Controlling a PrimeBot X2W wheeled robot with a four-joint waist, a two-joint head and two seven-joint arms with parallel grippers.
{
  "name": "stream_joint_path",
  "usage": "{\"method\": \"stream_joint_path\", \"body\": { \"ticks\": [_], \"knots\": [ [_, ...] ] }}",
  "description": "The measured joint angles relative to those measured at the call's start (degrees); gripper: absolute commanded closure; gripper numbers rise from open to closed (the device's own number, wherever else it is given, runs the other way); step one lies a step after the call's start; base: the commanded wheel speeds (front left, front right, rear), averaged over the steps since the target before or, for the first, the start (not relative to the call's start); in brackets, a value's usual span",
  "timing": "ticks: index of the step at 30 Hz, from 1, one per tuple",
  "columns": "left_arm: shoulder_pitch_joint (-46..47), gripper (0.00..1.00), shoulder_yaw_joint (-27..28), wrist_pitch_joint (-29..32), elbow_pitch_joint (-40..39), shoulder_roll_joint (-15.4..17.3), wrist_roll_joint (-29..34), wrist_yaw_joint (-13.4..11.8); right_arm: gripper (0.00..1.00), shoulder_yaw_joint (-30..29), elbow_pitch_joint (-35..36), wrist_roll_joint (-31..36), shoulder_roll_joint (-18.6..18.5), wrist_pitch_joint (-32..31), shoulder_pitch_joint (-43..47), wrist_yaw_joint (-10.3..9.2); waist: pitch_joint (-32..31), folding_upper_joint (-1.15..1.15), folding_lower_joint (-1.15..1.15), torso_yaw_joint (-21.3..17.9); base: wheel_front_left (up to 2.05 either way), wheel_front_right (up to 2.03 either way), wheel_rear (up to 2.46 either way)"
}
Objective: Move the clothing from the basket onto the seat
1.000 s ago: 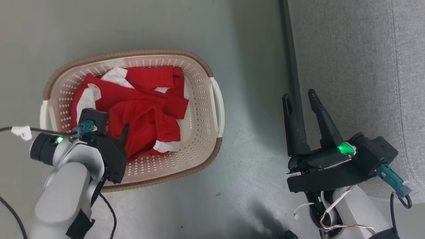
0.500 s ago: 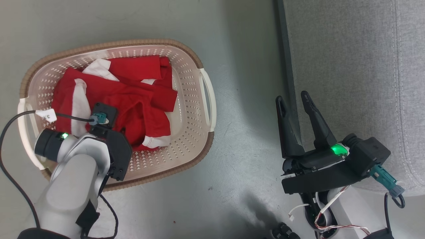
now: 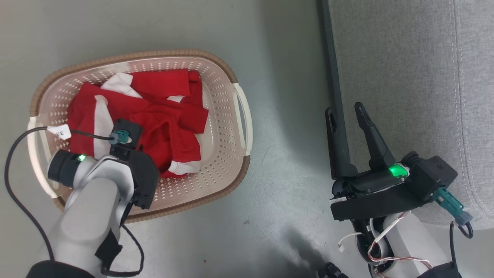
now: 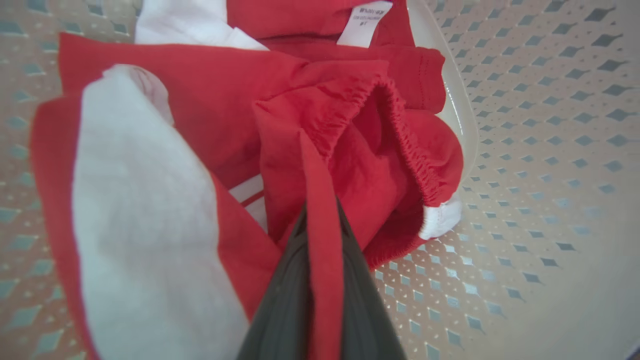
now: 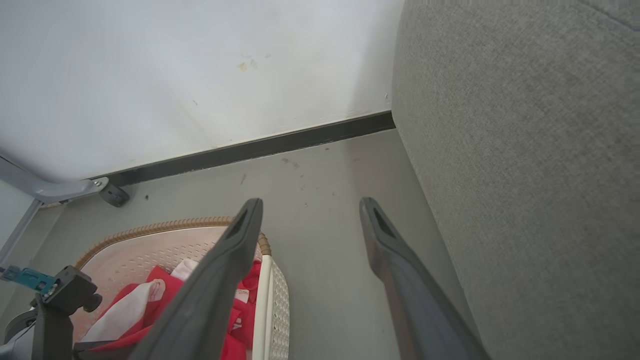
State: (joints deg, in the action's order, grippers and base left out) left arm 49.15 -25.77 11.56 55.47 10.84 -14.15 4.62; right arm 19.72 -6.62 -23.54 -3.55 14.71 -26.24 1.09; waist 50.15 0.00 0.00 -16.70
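Compared with a second ago, the left gripper (image 4: 321, 222) sits farther in over the middle of the basket (image 3: 227, 116) and lower. Its fingertip no longer pokes out beside the wrist in the head view. That whole view has shifted too, so the camera has moved.

The clothing (image 3: 158, 116) lies heaped inside the basket, red with white panels. A white tag (image 4: 364, 22) shows at the far side of the pile, and a gathered elastic hem (image 4: 407, 145) stands open near the middle. A fold of the red fabric runs up between the left gripper's two dark fingers, which are pressed together on it.

The basket, cream with a brown woven-look rim, stands on the grey floor (image 3: 285, 162).

Well off to the right, the right gripper (image 3: 344, 110) hovers with its fingers spread apart, above the line where the floor meets the seat (image 3: 405, 77). The seat's grey cushion rises just beside it. In the right wrist view a dark skirting strip (image 5: 250, 147) runs along the foot of a pale wall (image 5: 175, 65) beyond the basket.
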Motion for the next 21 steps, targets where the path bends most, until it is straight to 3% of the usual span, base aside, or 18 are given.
{"method": "stream_joint_path", "body": {
  "ticks": [21],
  "knots": [
    [-1.05, 1.0, 1.74, -12.38, 1.01, -4.89, -6.56, 2.5, 0.0, -3.13, -4.47, 1.32, 0.02, 0.0, -1.54, 2.47, -9.08, 0.0, 0.0, 3.2, 0.0, 0.0, 0.0]
  ]
}}
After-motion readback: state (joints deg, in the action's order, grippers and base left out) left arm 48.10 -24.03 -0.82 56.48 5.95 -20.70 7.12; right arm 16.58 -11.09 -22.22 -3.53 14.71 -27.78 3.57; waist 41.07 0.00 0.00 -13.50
